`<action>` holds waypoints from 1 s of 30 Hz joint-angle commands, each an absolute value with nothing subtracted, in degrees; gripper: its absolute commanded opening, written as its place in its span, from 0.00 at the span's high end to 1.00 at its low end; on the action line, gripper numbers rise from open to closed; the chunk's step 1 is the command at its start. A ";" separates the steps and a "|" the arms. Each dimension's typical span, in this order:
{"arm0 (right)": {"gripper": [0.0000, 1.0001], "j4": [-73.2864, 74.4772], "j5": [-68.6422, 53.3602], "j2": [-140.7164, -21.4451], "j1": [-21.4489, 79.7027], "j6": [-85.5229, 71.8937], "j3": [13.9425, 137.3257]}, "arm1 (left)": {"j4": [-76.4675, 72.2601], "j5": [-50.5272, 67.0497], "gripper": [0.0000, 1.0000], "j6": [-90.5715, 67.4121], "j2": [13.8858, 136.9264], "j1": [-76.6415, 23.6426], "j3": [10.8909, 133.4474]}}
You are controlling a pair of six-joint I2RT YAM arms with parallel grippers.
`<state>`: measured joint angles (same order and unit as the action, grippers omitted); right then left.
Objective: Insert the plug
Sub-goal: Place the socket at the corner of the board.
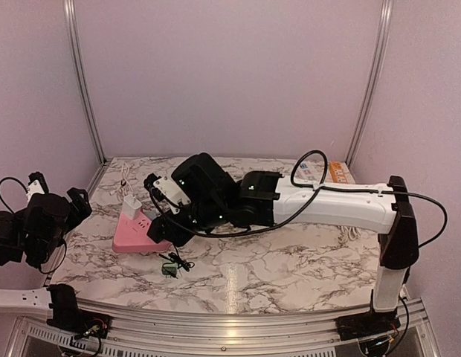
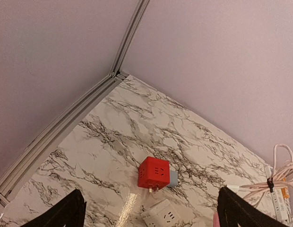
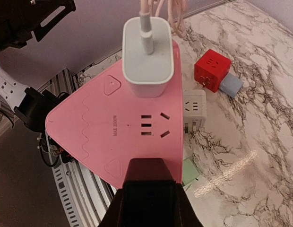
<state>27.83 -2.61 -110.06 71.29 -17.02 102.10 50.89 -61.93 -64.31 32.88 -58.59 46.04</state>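
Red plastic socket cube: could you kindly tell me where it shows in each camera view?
Top external: not visible; the right arm likely hides it.
Left wrist: the red plastic socket cube sits lower centre on the marble table.
Right wrist: it is at upper right.
Shared landmark: the white plastic socket cube lies just beside it in both wrist views.

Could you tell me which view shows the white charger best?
Right wrist view: the white charger sits large and clear on the pink power strip. The top view shows it tiny; the left wrist misses it.
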 commanded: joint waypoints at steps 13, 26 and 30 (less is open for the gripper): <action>1.00 17.90 -7.11 -129.58 72.66 -22.71 119.88 | 53.81 -65.08 0.01 -64.20 29.95 -58.32 47.59; 1.00 12.85 -8.72 -136.80 74.13 -24.26 125.38 | 53.79 -65.82 0.01 -64.16 27.52 -58.36 46.90; 1.00 8.96 -10.94 -137.65 75.29 -23.32 125.06 | 53.74 -66.14 0.01 -63.82 26.69 -58.37 46.95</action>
<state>18.20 -8.75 -136.94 73.89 -23.81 121.36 52.16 -64.38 -64.27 27.88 -58.59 46.13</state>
